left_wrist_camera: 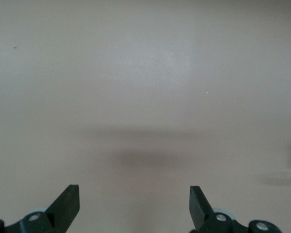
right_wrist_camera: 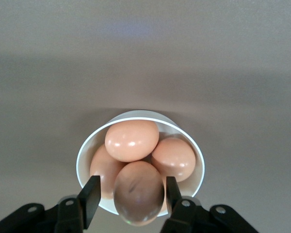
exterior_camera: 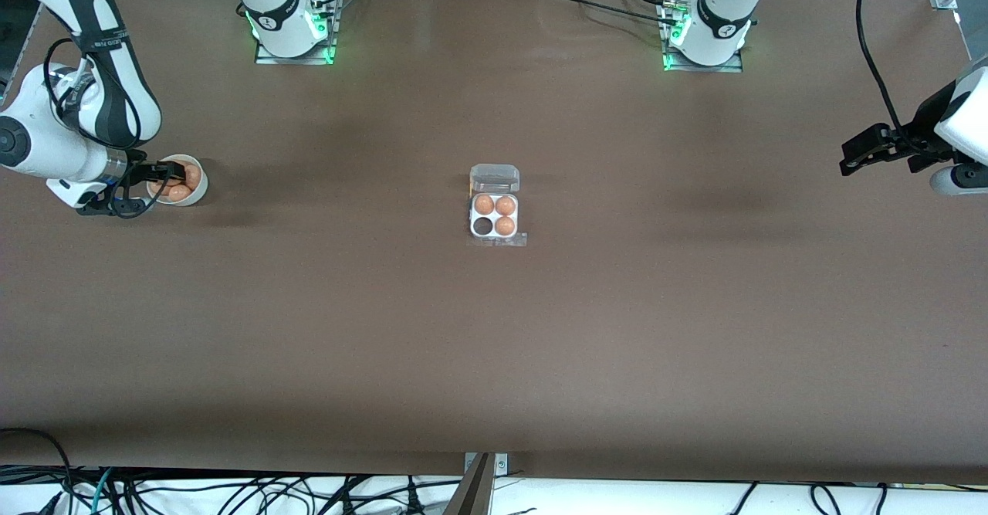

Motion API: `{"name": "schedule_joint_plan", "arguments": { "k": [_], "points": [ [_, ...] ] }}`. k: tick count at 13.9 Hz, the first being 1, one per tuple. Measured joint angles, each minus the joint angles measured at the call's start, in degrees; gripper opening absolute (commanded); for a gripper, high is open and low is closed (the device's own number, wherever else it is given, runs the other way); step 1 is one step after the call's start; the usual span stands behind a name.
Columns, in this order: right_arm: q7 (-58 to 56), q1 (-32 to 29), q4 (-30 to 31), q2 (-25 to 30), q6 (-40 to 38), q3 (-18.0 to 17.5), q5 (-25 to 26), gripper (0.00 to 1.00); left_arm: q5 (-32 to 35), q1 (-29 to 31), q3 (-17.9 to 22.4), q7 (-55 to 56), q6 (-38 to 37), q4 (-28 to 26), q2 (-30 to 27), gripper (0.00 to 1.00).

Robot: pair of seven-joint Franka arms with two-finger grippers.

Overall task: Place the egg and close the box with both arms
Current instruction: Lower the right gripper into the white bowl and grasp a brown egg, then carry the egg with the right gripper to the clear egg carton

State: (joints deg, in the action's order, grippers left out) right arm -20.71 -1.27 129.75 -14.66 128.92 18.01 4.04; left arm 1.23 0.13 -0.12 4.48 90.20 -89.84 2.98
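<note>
Right tool (right_wrist_camera: 129, 194) is closing on one brown egg (right_wrist_camera: 138, 191) in the round white bowl (right_wrist_camera: 87, 150) for the clear-plastic box's (exterior_camera: 495, 206) empty cell; left tool (left_wrist_camera: 135, 206) waits open over bare tabletop (left_wrist_camera: 145, 73).

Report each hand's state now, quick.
Left hand: open, empty, over bare table.
Right hand: closing on an egg in the white bowl.

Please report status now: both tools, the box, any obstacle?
Right tool in bowl, fingers around an egg. Left tool open, waiting. Box open, one cell empty. No obstacle seen.
</note>
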Motion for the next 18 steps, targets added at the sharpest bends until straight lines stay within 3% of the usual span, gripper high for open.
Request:
{"name": "schedule_joint_plan", "arguments": {
  "k": [4,11,18],
  "points": [
    [0.0,0.01,0.0,0.0,-0.06,0.0,0.0,0.43,0.0,0.0,0.0,0.0,0.0,0.0,0.0,1.0],
    [0.01,0.14,-1.17,0.1,-3.34,-0.04,0.0,0.39,0.0,0.0,0.0,0.0,0.0,0.0,0.0,1.0],
    [2.15,4.06,-13.93,0.51,-18.26,-0.38,-0.06,0.38,0.0,0.0,0.0,0.0,0.0,0.0,0.0,1.0]
  ]
}}
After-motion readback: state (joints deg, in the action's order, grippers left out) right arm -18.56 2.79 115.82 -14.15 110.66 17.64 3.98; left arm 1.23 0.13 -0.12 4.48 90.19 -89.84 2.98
